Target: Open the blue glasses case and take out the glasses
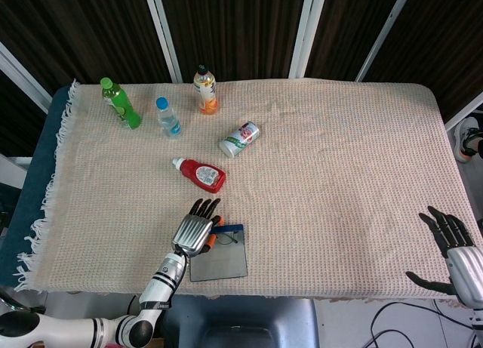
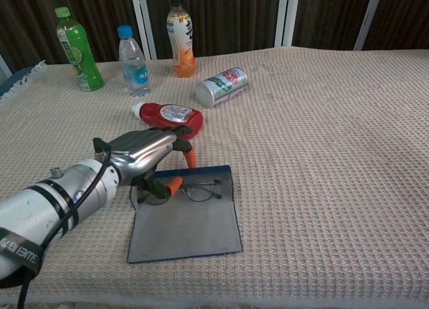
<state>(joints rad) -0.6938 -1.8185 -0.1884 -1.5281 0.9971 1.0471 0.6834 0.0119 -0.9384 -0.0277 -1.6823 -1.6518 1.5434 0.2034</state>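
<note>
- The blue glasses case (image 2: 184, 223) lies opened flat near the desk's (image 2: 322, 141) front edge, toward its left side, with the glasses (image 2: 191, 190) resting on its far end.
- The left hand (image 2: 144, 153) hovers over the case's far left corner, fingers (image 2: 190, 155) extended and slightly spread, thumb down beside the glasses; whether it pinches them cannot be told.
- The right hand (image 1: 455, 251) hovers over the desk's front right corner, fingers spread, holding nothing.
</note>
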